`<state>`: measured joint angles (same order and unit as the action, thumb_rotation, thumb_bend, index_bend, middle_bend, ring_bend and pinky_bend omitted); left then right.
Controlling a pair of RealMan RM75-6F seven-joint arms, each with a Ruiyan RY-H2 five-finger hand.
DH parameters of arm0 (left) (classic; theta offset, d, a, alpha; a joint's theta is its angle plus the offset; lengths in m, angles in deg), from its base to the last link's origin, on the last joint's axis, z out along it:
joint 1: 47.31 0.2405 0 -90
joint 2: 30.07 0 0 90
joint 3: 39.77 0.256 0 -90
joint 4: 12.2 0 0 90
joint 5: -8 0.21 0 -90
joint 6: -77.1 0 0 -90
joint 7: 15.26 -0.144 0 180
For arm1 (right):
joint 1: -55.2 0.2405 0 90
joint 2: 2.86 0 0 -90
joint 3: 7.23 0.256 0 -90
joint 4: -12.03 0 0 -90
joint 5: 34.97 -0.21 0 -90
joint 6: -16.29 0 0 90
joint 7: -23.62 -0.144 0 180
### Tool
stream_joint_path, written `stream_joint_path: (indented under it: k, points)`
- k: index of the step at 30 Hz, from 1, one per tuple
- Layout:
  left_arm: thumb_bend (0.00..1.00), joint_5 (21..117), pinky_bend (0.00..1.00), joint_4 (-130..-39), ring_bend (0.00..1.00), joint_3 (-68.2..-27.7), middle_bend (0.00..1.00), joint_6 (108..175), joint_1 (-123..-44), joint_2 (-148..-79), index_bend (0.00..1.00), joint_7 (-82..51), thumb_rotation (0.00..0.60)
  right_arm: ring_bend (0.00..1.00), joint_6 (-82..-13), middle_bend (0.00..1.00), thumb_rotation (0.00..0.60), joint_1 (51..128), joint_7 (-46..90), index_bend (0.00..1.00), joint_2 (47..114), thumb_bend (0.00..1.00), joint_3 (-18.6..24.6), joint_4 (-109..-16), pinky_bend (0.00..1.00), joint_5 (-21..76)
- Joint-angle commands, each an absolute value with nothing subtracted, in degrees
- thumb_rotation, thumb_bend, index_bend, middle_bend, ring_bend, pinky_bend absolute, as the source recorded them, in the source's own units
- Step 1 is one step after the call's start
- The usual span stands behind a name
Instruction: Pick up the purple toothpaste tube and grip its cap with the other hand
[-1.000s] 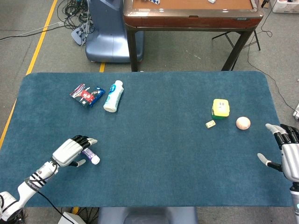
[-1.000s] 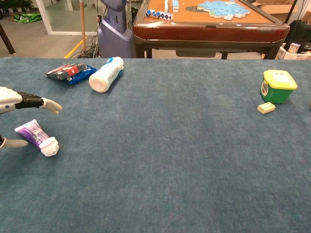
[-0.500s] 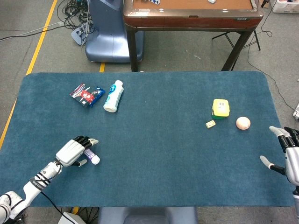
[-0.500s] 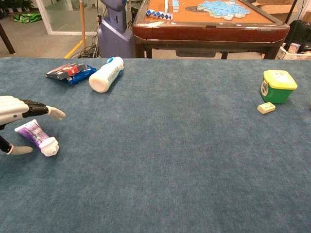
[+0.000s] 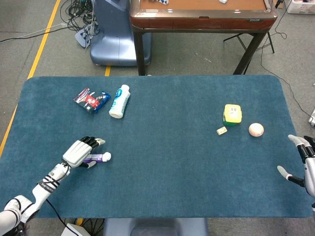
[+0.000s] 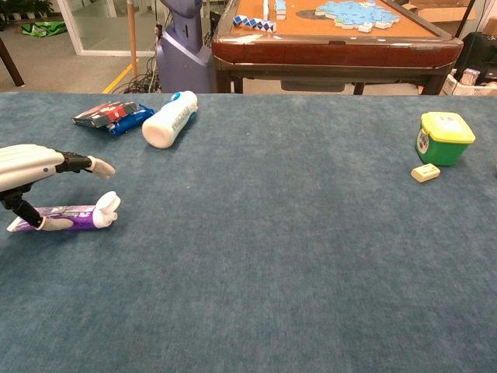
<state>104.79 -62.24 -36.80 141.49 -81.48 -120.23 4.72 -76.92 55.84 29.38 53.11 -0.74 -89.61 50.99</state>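
Note:
The purple toothpaste tube lies flat on the blue table near the front left, its white cap pointing to the right. My left hand hovers over the tube's tail end with fingers stretched out above it. Its thumb touches the tube's side, and nothing is gripped. My right hand is at the table's far right edge, fingers spread and empty, far from the tube. The chest view does not show it.
A white bottle and snack packets lie at the back left. On the right stand a yellow-lidded green box, a small cream block and a pale ball. A wooden table stands behind.
The tube has swung round under my left hand, so its cap now points right instead of toward the front. My right hand has drawn back toward the right edge.

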Motion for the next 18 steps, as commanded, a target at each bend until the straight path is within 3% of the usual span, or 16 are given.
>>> stream_joint_path:
  k: [1,8,18]
  points:
    - [0.22,104.46,0.17,-62.99,0.16,-36.72,0.20,141.35,-81.55,-119.83,0.18,3.79,0.600,0.16,-76.97,0.25,0.600,55.72,28.96,0.19,53.16,0.02,-0.76,-89.35,0.16,50.95]
    - [0.22,102.07,0.17,-68.78,0.16,-36.47,0.25,139.78,-80.51,-116.31,0.29,-1.52,0.600,0.16,-76.39,0.25,0.600,55.85,27.89,0.19,53.44,0.02,-0.82,-88.41,0.16,50.95]
    - [0.22,97.85,0.17,-74.59,0.17,-37.43,0.28,137.52,-79.35,-114.24,0.32,-9.37,0.600,0.16,-76.30,0.25,0.600,55.96,27.08,0.19,53.72,0.02,-0.82,-87.69,0.16,51.44]
